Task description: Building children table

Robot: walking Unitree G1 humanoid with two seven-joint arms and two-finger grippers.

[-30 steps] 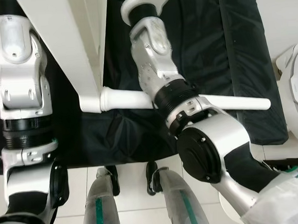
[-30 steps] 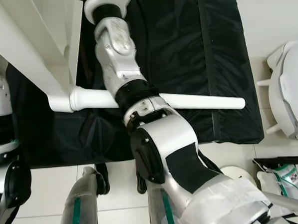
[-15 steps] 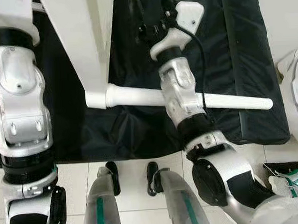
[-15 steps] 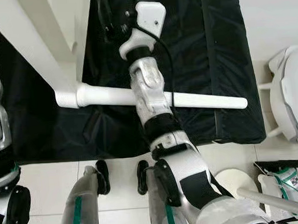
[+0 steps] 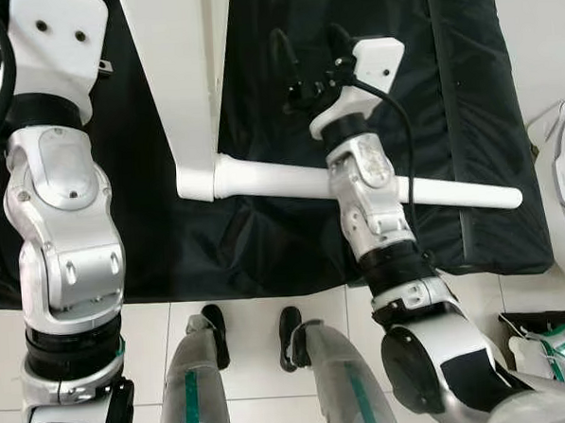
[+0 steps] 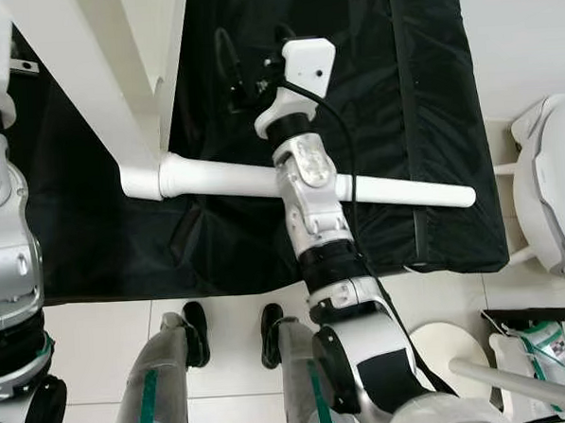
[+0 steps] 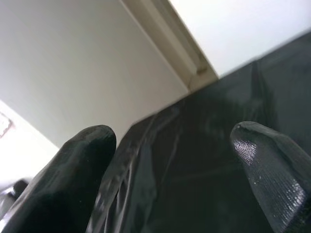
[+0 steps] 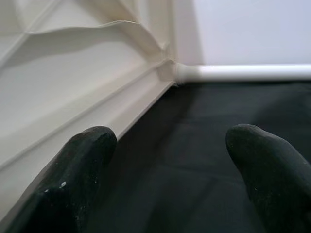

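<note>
A white table top (image 5: 176, 75) stands on its edge on a black cloth (image 5: 447, 89), its ribbed underside (image 8: 73, 73) facing my right wrist camera. One white table leg (image 5: 271, 182) is joined at its corner and lies flat across the cloth, ending at the right (image 6: 457, 197). My right arm (image 5: 367, 188) reaches forward over that leg. My right gripper (image 8: 172, 141) is open just above the cloth, beside the table top's edge, holding nothing. My left arm (image 5: 58, 185) is raised at the left. My left gripper (image 7: 172, 138) is open over the cloth near a white panel (image 7: 87, 73).
My own legs and feet (image 5: 213, 334) stand on white floor tiles at the cloth's near edge. A white chair (image 6: 552, 207) stands at the right. Another white leg (image 6: 518, 374), a round white part (image 6: 441, 336) and a green-printed bag (image 5: 555, 344) lie at the lower right.
My right arm has lowered and drawn back a little, its wrist still past the leg. My left arm has drawn back a little. The table top and leg have shifted a little to the right on the cloth.
</note>
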